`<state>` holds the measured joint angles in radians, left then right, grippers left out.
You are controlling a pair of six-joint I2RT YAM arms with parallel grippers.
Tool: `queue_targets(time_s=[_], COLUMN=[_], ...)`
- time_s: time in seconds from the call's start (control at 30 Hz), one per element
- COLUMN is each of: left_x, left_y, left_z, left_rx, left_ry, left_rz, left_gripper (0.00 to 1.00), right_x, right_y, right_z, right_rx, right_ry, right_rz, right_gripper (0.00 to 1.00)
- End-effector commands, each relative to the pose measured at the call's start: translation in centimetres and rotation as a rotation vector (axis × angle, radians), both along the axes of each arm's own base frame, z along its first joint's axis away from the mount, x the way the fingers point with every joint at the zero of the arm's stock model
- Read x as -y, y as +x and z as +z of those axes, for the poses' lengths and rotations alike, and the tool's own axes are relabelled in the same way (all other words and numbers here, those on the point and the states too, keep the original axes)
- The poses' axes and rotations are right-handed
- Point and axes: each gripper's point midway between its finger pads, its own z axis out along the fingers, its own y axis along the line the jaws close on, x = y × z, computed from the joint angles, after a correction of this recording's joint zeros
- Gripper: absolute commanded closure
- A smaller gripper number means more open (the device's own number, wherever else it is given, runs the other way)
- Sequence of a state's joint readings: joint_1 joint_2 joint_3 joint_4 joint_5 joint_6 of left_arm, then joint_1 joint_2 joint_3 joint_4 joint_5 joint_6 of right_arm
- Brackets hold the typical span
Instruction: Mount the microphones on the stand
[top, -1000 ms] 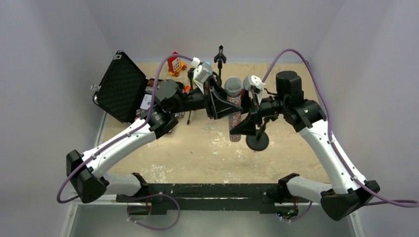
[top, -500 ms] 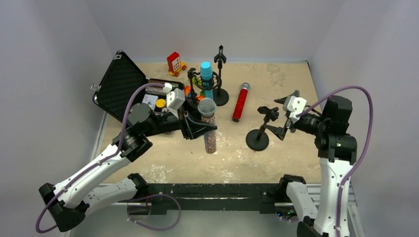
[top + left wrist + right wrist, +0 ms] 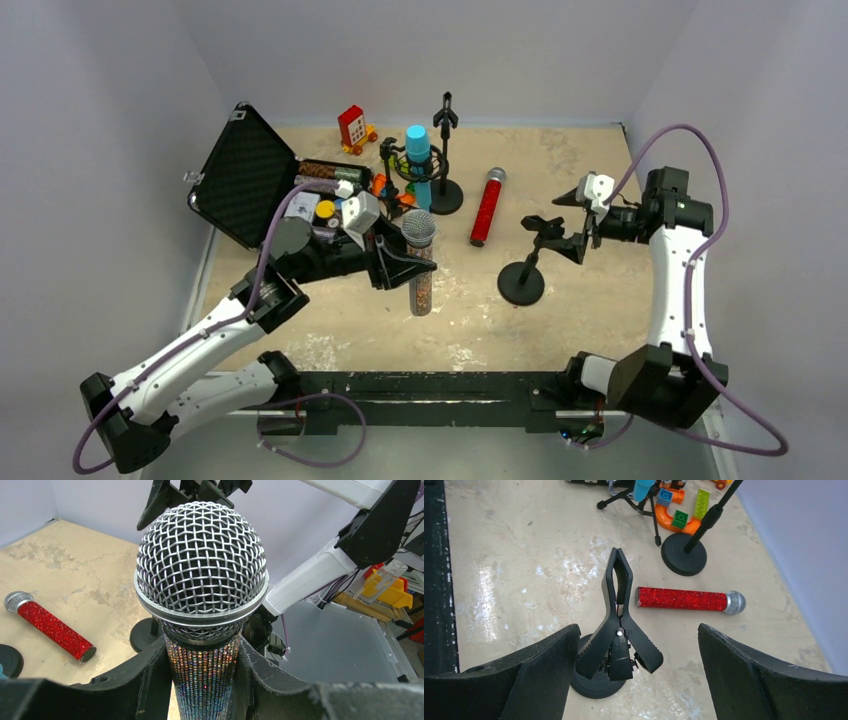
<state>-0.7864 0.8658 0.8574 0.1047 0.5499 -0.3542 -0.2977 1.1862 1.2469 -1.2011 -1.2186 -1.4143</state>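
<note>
My left gripper (image 3: 400, 262) is shut on the silvery-pink glitter microphone (image 3: 421, 265), holding it upright with its silver grille head (image 3: 201, 565) up, left of centre. The red glitter microphone (image 3: 487, 206) lies flat on the table; it also shows in the right wrist view (image 3: 689, 600). The cyan-blue microphone (image 3: 418, 158) sits in a tripod stand at the back. A black stand with a spring clip (image 3: 545, 232) and round base (image 3: 521, 283) is at centre right. My right gripper (image 3: 575, 240) is open, its fingers straddling the clip's handles (image 3: 621, 635) without touching.
A second black clip stand (image 3: 446, 160) rises at the back. An open black case (image 3: 245, 178) with small items lies at the left. A red toy (image 3: 353, 128) and coloured bricks (image 3: 681, 511) sit near the back.
The left arm has pulled back left with the silvery-pink microphone, away from the clip stand. The right arm has drawn back right and now sits open at the clip.
</note>
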Motion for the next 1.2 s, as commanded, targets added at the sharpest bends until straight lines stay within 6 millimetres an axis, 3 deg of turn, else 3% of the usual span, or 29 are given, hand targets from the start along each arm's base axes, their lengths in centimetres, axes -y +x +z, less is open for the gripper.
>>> queue_targets(time_s=[0.0, 0.37, 0.43, 0.47, 0.53, 0.6, 0.73, 0.83, 1.17], left_x=[0.6, 4.2, 5.3, 5.9, 7.5, 8.8, 11.3, 13.2, 18.4], left_y=[0.7, 4.2, 5.1, 5.5, 6.8, 7.6, 9.2, 9.9, 9.8], left_z=[2.5, 6.8, 7.5, 7.7, 7.5, 7.8, 8.3, 7.5, 6.0], left_rx=[0.093, 0.206, 0.23, 0.249, 0.266, 0.296, 0.337, 0.333, 0.339], left_ry=[-0.061, -0.088, -0.085, -0.081, -0.067, -0.062, -0.058, -0.043, -0.033], left_rz=[0.001, -0.009, -0.021, -0.029, -0.047, -0.068, -0.094, -0.117, -0.173], left_gripper=[1.0, 1.0, 1.0, 1.0, 1.0, 1.0, 1.0, 1.0, 1.0], right_x=[-0.9, -0.8, -0.8, -0.7, -0.7, -0.8, -1.0, -1.1, -1.4], right_y=[-1.0, -1.2, -1.3, -1.4, -1.4, -1.5, -1.5, -1.6, -1.9], right_z=[0.9, -0.4, -0.5, -0.5, -0.5, -0.5, -0.3, -0.1, -0.1], right_rx=[0.037, -0.047, -0.048, -0.05, -0.053, -0.054, -0.053, -0.056, -0.07], right_ry=[0.031, 0.047, 0.038, 0.035, 0.033, 0.036, 0.054, 0.068, 0.095], right_rz=[0.097, 0.098, 0.095, 0.093, 0.092, 0.092, 0.093, 0.093, 0.093], right_gripper=[0.12, 0.36, 0.48, 0.62, 0.8, 0.89, 0.93, 0.94, 0.96])
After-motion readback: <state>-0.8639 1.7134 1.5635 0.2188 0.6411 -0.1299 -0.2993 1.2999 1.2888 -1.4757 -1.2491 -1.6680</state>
